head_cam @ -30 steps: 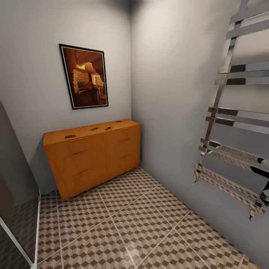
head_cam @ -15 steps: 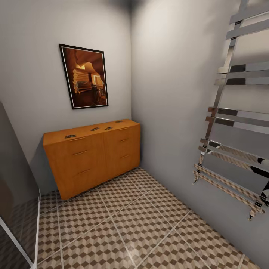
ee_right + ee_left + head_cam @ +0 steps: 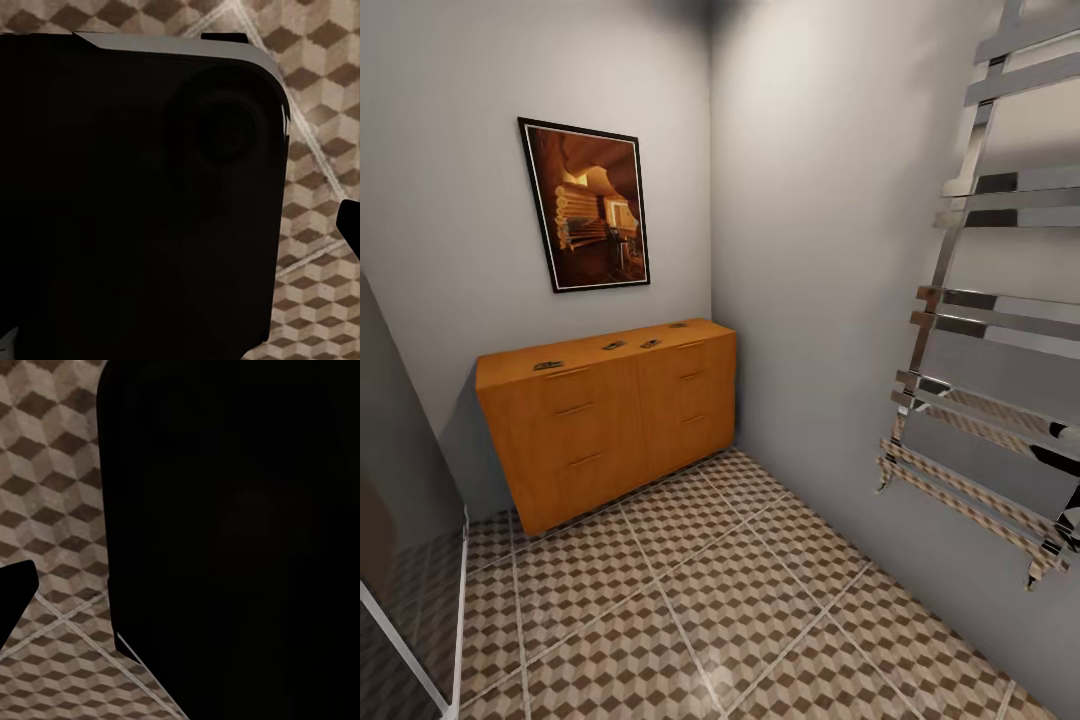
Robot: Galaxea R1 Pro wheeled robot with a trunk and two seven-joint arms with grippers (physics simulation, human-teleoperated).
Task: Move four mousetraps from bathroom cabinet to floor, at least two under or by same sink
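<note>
The cabinet (image 3: 610, 415) stands in the far corner at about 11 o'clock in the head view, under a framed picture (image 3: 584, 205) on the wall. Four small dark-marked pieces lie on its top: one mousetrap (image 3: 547, 365) near the 9 o'clock end, two close together near the middle (image 3: 613, 345) (image 3: 650, 343), and one toward the 2 o'clock end (image 3: 678, 324). At this range they are tiny, so they are probably the traps, though the wire and red mark cannot be made out. The patterned bathroom floor (image 3: 700, 590) runs between the robot and the cabinet, with a chrome towel rail (image 3: 980, 330) on the wall at 3 o'clock.

Both wrist views look down past a dark body of the robot onto floor tiles; whether either tool is released or clenched cannot be told.

The step in hand looks like the approach. It would go best by driving straight at the cabinet front, stopping square with the middle pair in reach, and keeping clear of the towel rail and the glass panel (image 3: 400, 560) at 8 o'clock.
</note>
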